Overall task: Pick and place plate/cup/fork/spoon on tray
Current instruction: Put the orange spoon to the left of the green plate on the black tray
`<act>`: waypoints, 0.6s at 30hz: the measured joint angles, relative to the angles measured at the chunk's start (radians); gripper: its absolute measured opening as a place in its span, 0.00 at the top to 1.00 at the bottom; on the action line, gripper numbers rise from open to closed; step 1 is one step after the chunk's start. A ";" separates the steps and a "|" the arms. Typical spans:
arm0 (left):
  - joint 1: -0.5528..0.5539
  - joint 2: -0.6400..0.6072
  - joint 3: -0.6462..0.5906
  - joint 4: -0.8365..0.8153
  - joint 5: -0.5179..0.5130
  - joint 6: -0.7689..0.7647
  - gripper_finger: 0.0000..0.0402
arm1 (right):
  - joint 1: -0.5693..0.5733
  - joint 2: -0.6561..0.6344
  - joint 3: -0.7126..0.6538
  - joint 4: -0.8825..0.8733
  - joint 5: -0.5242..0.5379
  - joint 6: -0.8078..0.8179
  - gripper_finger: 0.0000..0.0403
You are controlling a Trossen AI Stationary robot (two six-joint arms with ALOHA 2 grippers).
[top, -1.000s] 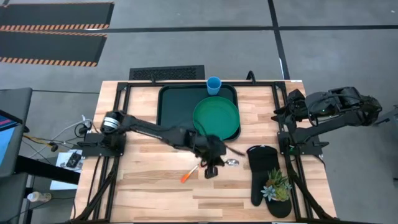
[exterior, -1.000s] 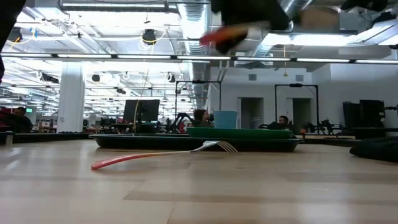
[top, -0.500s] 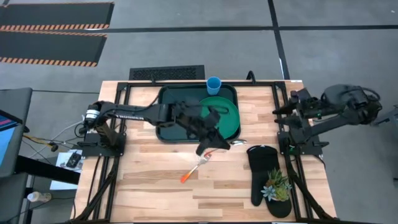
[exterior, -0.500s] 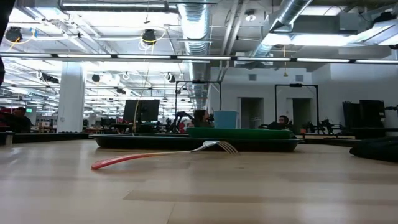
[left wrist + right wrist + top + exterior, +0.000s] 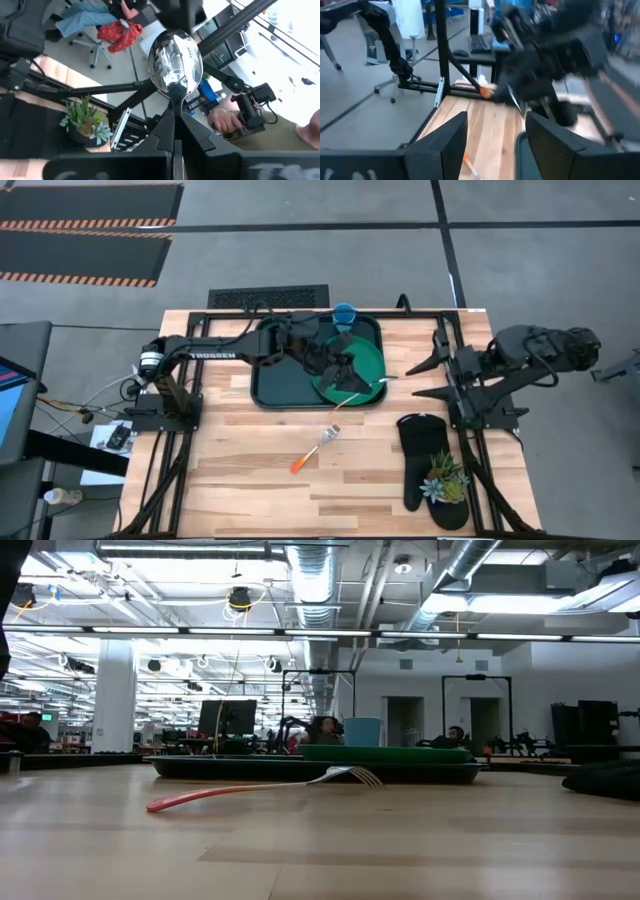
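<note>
high view | L claw point(image 5: 347, 377) grips spoon point(image 5: 372, 383) | over plate point(image 5: 365, 360)

Left gripper point(image 5: 352, 377) jaws clamped, right gripper point(image 5: 428, 379) jaws spread

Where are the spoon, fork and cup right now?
spoon point(image 5: 175, 62): left wrist view, on the shiny bowl.
fork point(image 5: 311, 454): high view, on the orange handle, on the table.
cup point(image 5: 344, 313): high view, on the blue rim.
</note>
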 joint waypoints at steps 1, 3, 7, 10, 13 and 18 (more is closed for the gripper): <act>0.005 0.000 0.000 0.000 0.005 -0.004 1.00 | 0.002 0.004 0.000 0.012 0.000 -0.026 0.43; 0.013 0.000 0.000 0.004 0.022 -0.004 1.00 | 0.003 0.011 0.000 0.033 0.018 -0.062 0.42; 0.025 0.000 0.000 0.008 0.049 0.000 1.00 | -0.017 0.014 0.000 0.033 0.054 -0.115 0.42; 0.033 0.000 0.000 0.013 0.054 0.012 1.00 | -0.052 0.016 0.000 0.051 0.055 -0.130 0.42; 0.045 0.000 0.000 0.014 0.056 0.013 1.00 | -0.084 0.015 0.000 0.075 0.055 -0.147 0.42; 0.064 0.000 0.000 0.038 0.073 -0.003 0.98 | -0.133 0.019 0.000 0.084 0.053 -0.181 0.42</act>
